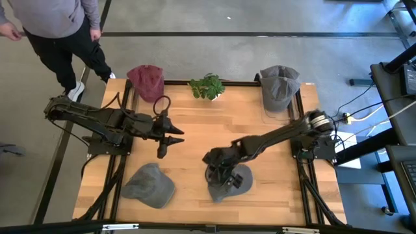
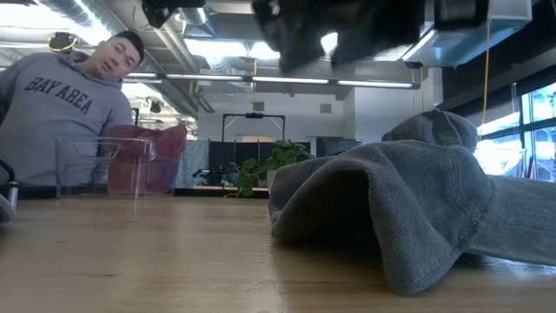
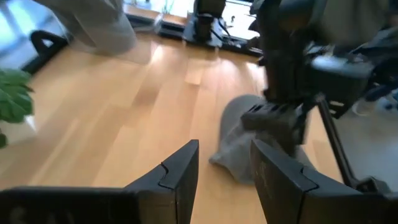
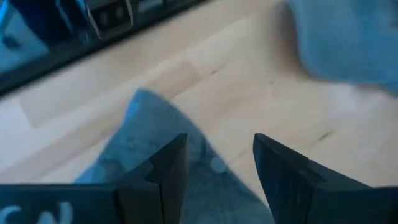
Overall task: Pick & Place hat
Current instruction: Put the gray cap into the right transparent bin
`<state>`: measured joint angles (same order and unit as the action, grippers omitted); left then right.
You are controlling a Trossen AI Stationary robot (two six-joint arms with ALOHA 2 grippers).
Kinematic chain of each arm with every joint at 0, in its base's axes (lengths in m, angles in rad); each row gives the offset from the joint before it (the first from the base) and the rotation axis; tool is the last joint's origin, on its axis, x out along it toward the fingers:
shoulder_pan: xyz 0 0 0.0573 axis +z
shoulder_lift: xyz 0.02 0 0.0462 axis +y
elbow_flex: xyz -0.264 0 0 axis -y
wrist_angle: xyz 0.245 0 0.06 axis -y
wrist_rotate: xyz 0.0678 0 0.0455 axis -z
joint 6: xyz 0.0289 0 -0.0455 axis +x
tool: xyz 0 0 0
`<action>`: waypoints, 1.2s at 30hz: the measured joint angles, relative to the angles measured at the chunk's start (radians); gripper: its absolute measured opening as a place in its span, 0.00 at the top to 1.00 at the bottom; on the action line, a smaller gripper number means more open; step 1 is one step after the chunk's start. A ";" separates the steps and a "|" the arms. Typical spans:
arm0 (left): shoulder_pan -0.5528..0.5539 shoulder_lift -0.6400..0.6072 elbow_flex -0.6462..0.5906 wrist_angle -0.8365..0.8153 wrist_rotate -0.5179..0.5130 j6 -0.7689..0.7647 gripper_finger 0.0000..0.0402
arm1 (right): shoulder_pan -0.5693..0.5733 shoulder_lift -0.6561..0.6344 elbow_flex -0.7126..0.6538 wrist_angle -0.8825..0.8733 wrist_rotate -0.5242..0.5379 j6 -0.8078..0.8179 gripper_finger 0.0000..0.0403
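- Two grippers you run: right gripper (image 1: 218, 174), fingers spread, above the grey hat (image 1: 231, 182) at the table's (image 1: 195, 136) near edge
- Left gripper (image 1: 170, 138), fingers apart, mid-table, holding nothing

Grey concrete floor (image 1: 214, 55) all around the wooden table (image 1: 195, 140). Bright ceiling light strips (image 2: 261, 80) above the table. Big windows (image 2: 534, 122) off to one side. Person in grey sweatshirt (image 2: 52, 113) nearby.

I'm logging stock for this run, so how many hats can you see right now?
4: a maroon fabric hat at the far left corner, a grey fabric hat at the far right corner, a grey cap near left, a dark grey cap beneath the right gripper.
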<state>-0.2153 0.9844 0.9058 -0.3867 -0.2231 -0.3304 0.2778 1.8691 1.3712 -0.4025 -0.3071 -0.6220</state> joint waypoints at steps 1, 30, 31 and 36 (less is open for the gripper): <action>0.000 0.000 0.000 -0.006 0.015 -0.006 0.65 | 0.002 0.025 0.005 -0.003 0.006 -0.011 0.55; 0.000 0.000 0.000 -0.066 0.068 -0.051 0.65 | 0.007 0.288 0.031 0.016 0.115 0.063 0.67; 0.000 0.000 0.000 -0.070 0.068 -0.051 0.65 | 0.007 0.288 0.031 0.009 0.117 0.068 0.69; 0.000 0.001 0.000 -0.082 0.064 -0.050 0.65 | 0.007 0.288 0.031 -0.006 0.120 0.068 0.83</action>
<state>-0.2153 0.9852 0.9058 -0.4688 -0.1591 -0.3801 0.2848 2.1571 1.4017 -0.4082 -0.1872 -0.5537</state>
